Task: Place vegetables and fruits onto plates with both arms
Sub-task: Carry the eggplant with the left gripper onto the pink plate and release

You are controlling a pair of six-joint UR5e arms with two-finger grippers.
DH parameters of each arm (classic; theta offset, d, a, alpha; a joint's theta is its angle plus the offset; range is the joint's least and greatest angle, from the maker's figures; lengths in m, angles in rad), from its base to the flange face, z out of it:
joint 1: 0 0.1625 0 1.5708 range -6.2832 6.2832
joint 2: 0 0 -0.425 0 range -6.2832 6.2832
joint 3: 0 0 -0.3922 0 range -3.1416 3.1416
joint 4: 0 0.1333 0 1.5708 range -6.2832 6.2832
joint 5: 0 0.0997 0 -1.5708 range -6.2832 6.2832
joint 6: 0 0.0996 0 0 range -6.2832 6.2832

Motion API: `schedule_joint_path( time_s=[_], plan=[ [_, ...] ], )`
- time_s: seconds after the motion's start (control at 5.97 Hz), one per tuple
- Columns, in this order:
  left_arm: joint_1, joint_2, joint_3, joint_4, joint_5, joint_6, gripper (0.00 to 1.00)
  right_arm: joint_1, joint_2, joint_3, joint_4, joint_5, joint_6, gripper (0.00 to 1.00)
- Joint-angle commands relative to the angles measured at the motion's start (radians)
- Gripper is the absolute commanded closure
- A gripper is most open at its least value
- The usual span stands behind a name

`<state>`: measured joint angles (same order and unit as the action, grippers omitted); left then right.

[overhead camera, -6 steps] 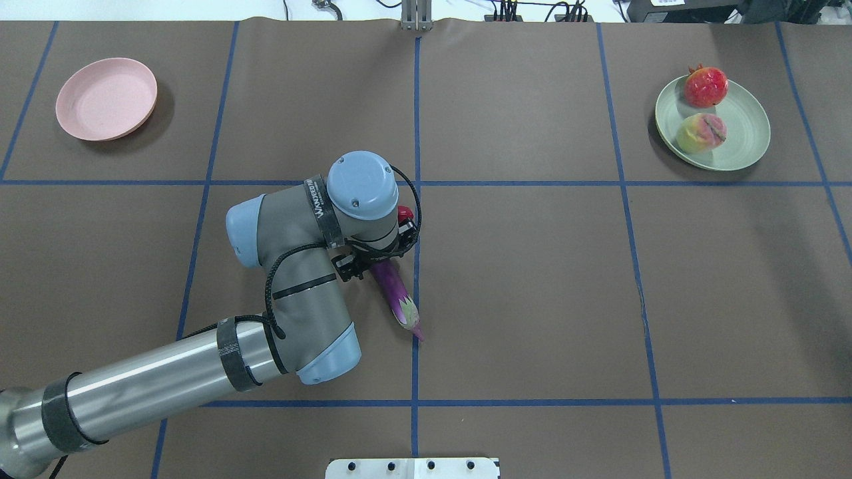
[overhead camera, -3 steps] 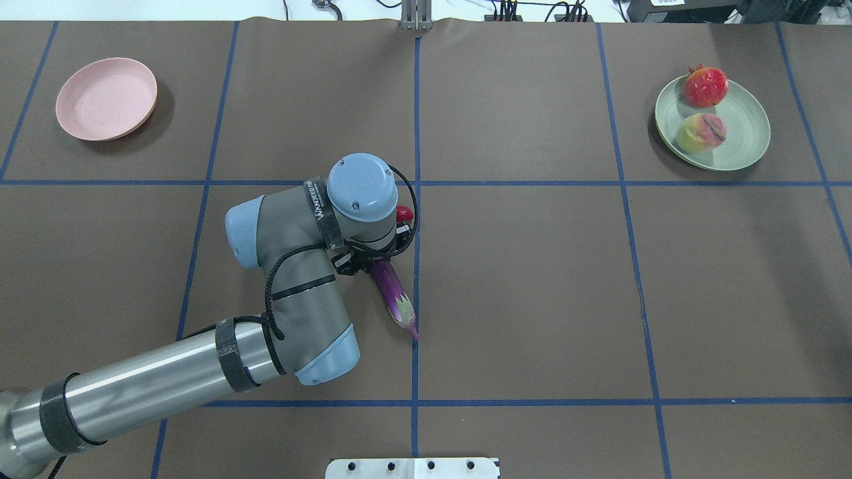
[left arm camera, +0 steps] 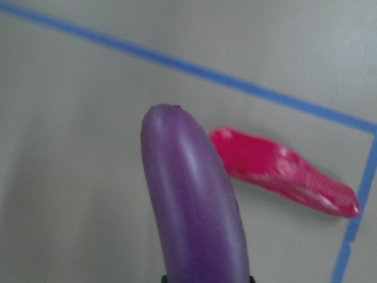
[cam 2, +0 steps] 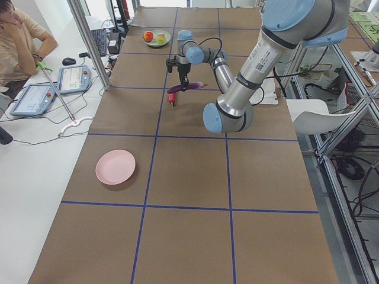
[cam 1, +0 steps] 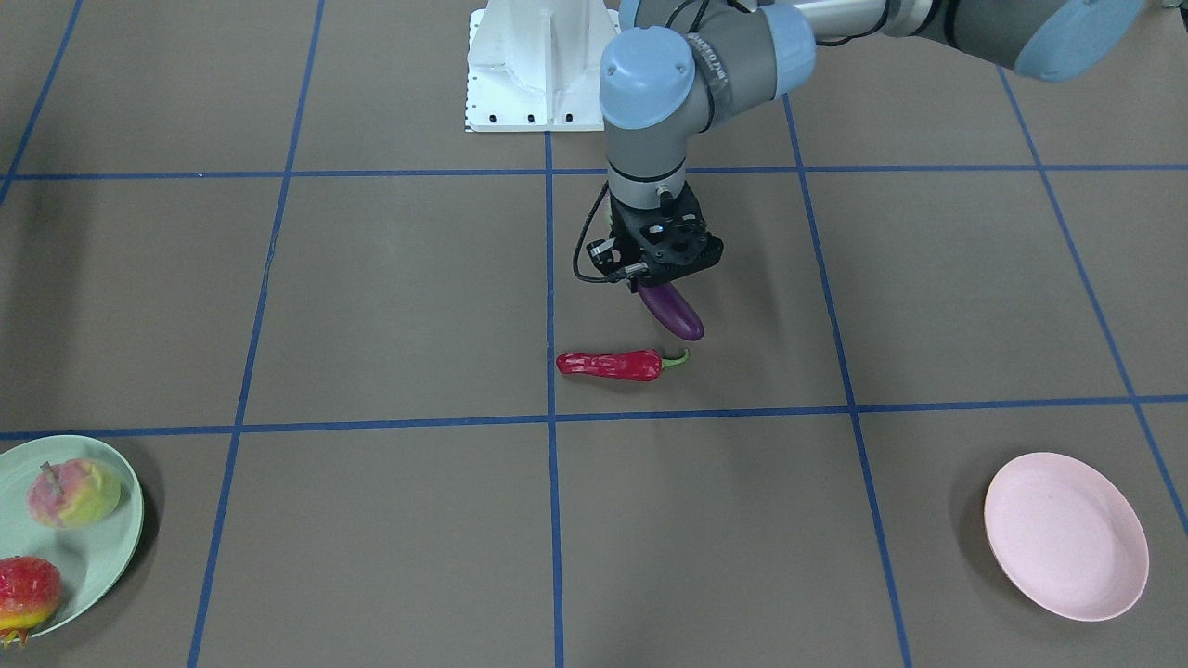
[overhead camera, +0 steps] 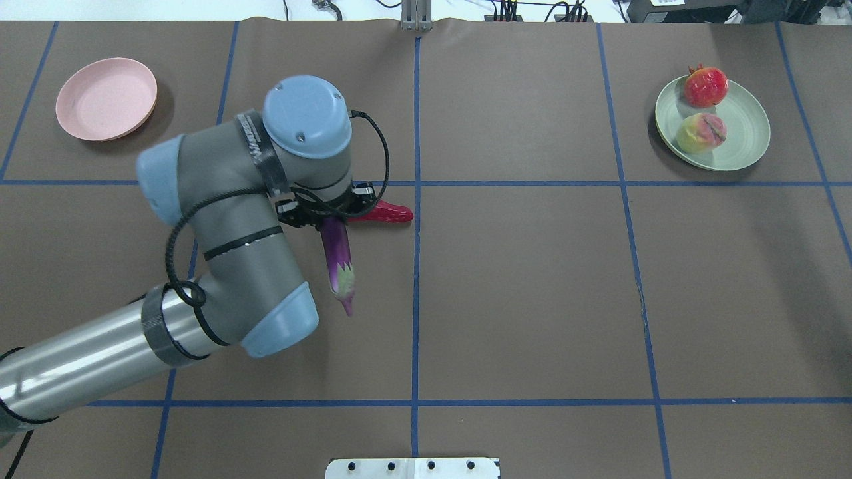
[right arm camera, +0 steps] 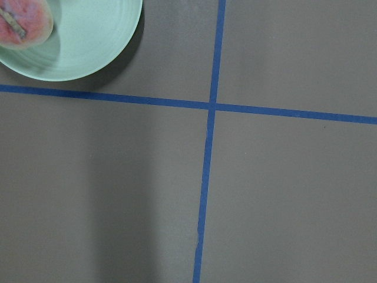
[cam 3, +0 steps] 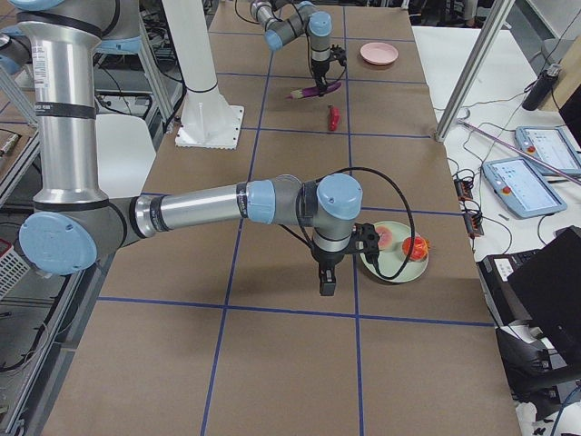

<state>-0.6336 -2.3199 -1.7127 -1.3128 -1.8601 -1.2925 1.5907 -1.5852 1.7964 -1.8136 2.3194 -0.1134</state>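
The left arm [overhead camera: 219, 219] had swung the eggplant [overhead camera: 336, 249] nearer the pink plate [overhead camera: 106, 98].
The left claw [cam 1: 661, 276] gripped it in the air, near the chili [cam 1: 610, 365] on the table [overhead camera: 532, 299]. The right claw [cam 3: 326, 283], wide or narrow, I could not tell.

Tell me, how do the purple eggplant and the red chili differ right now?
The eggplant is gripped by the left gripper and hangs clear of the table; the chili lies loose on the table. The eggplant is longer, thicker and purple with a pale calyx; the chili is shorter, slimmer and red with a green stem. Both are glossy, elongated, and not on the pink plate.
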Motion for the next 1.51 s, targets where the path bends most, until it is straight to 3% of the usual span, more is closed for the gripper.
schedule_joint_path(
  time_s=[0.0, 0.17, 0.34, 0.5, 0.67, 0.84, 1.01, 1.34],
  plan=[
    [-0.149, 0.055, 0.000, 0.012, -0.005, 0.385, 1.00, 0.000, 0.001, 0.000, -0.001, 0.000, 0.000, 0.00],
    [-0.210, 0.089, 0.033, 0.000, -0.010, 0.571, 1.00, 0.000, -0.002, 0.000, -0.001, 0.000, 0.000, 0.00],
    [-0.286, 0.093, 0.130, -0.087, -0.087, 0.722, 1.00, 0.000, -0.001, 0.000, 0.000, 0.000, 0.000, 0.00],
    [-0.395, 0.109, 0.275, -0.200, -0.206, 0.922, 1.00, 0.000, -0.001, 0.000, 0.000, 0.000, -0.002, 0.00],
    [-0.482, 0.103, 0.499, -0.327, -0.224, 1.102, 1.00, 0.000, -0.002, -0.002, 0.008, 0.000, -0.002, 0.00],
    [-0.514, 0.096, 0.685, -0.496, -0.223, 1.163, 1.00, 0.000, -0.004, -0.002, 0.014, 0.000, 0.000, 0.00],
    [-0.515, 0.079, 0.794, -0.573, -0.215, 1.164, 1.00, 0.000, -0.010, -0.003, 0.028, 0.000, 0.000, 0.00],
    [-0.515, 0.073, 0.841, -0.585, -0.179, 1.156, 1.00, 0.000, -0.009, -0.003, 0.028, 0.000, 0.001, 0.00]
  ],
)
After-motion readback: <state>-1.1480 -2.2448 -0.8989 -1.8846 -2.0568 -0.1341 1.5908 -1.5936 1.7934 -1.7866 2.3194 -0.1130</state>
